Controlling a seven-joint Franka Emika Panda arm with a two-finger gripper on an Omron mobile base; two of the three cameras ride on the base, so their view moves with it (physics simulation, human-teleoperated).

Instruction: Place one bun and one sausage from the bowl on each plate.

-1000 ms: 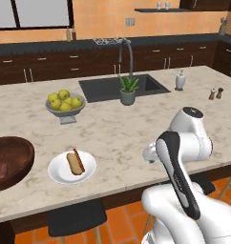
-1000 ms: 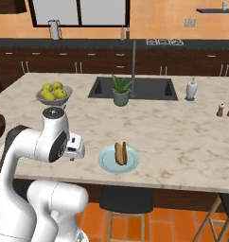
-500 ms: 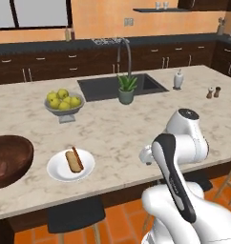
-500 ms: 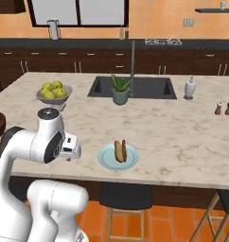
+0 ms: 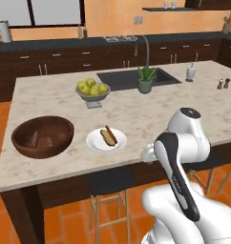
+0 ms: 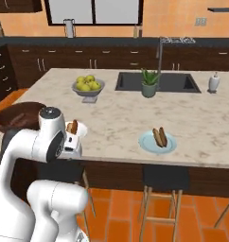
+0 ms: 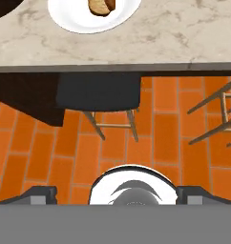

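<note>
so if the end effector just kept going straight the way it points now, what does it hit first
Probably the orange brick floor. The hand view looks down past the counter edge, with the dark stool seat off to one side of centre. The end effector is open and empty. Depth is unclear, so the stool could be a near miss.

On the counter, the bowl sits left of a plate bearing a bun; the fruit bowl stands behind them, the second plate well to the right
</note>
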